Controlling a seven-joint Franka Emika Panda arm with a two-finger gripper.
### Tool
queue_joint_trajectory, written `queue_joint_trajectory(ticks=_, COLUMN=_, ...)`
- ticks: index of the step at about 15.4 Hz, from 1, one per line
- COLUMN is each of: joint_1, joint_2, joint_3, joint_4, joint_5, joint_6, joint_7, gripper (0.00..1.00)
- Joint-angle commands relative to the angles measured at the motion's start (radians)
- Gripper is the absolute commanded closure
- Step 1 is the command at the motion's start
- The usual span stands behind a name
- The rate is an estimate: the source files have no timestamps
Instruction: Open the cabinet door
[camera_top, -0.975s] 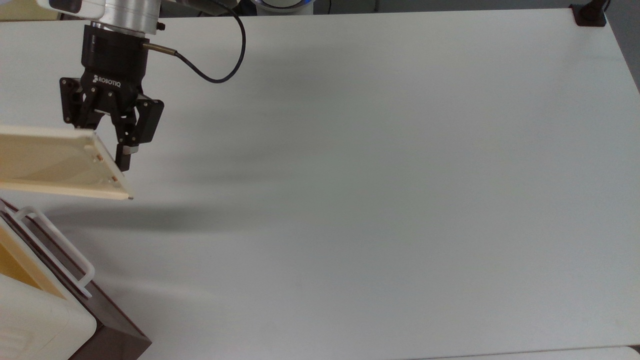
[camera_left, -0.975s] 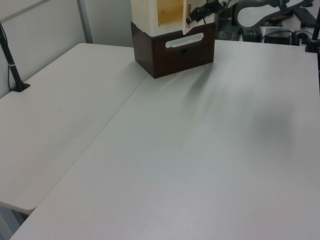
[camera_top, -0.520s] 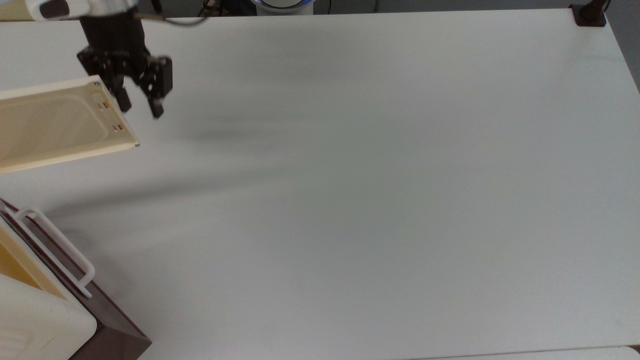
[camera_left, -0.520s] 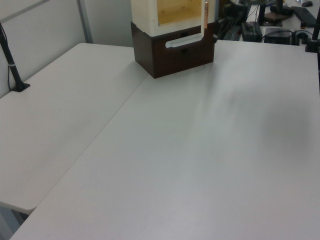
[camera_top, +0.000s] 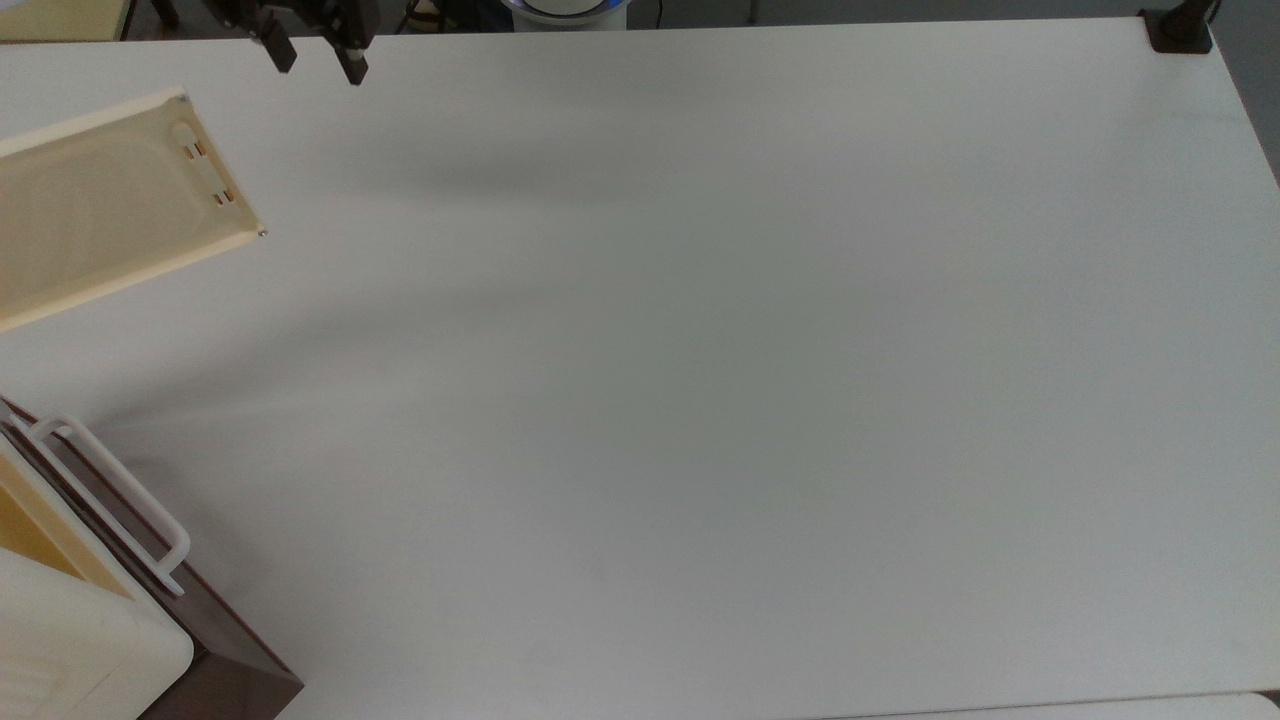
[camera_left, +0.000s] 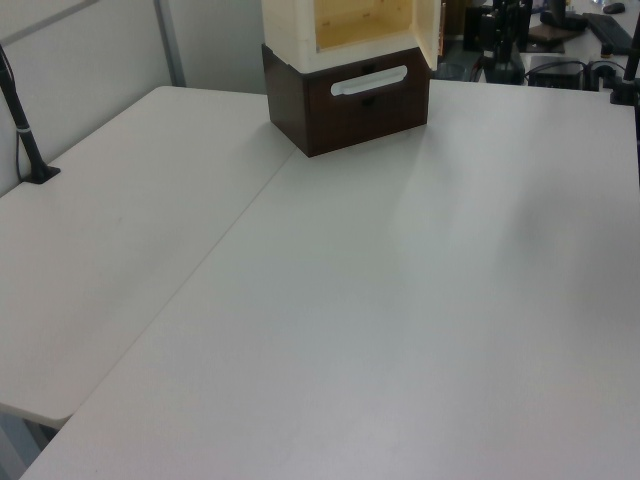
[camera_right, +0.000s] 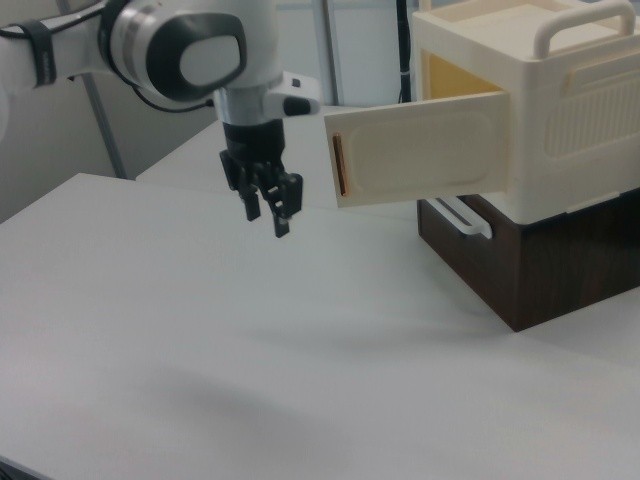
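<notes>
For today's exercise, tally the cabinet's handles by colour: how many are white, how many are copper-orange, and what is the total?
White: 2, the loop handle on the dark brown drawer and the top carry handle.
Copper-orange: 1, the strip on the cabinet door.
Total: 3

Top view looking straight down on the table (camera_top: 700, 400), left view looking along it toward the far cabinet (camera_left: 345, 60), right view sitting lower and nearer, facing the door (camera_right: 420, 150), all sharing the cabinet corner
</notes>
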Motion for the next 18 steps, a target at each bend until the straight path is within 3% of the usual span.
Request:
queue_joint_trajectory(ticks=1, joint_1=0.099, joint_2=0.01, joint_3=0.005, joint_4=0.086, joint_5=-0.064, joint_6=-0.127, joint_7=0.122, gripper=0.27)
queue_joint_trajectory(ticks=3, joint_1=0.177, joint_2=0.011, joint_3=-0.004, joint_4=0.088, joint_5=-0.118, joint_6=-0.132, joint_7=0.155, gripper=0.15)
queue_joint_trajectory(ticks=5, joint_1=0.225, joint_2=0.011, joint_3=-0.015, joint_4=0.086, joint_5=-0.124, joint_6=-0.135, joint_7=0.172, gripper=0.07)
queue_joint_trajectory(ticks=8, joint_1=0.239, joint_2=0.008, joint_3=-0.016, joint_4=0.086, joint_5=-0.123, joint_6=-0.135, joint_7=0.233, gripper=0.0)
queue_joint_trajectory(ticks=11, joint_1=0.241, joint_2=0.008, joint_3=-0.03, joint_4=0.099, joint_5=-0.114, joint_6=-0.135, joint_7=0.225, gripper=0.0)
queue_joint_trajectory(ticks=13, joint_1=0.277, joint_2=0.011, joint_3=-0.094, joint_4=0.103, joint_5=-0.088, joint_6=-0.133, joint_7=0.137, gripper=0.0)
queue_joint_trajectory(ticks=15, joint_1=0.334, joint_2=0.01, joint_3=-0.2, joint_4=0.112, joint_5=-0.023, joint_6=-0.132, joint_7=0.063, gripper=0.0)
queue_joint_trajectory(ticks=18, joint_1=0.343, joint_2=0.021, joint_3=-0.222, joint_4=0.163, joint_5=-0.015, joint_6=-0.132, joint_7=0.067, gripper=0.0)
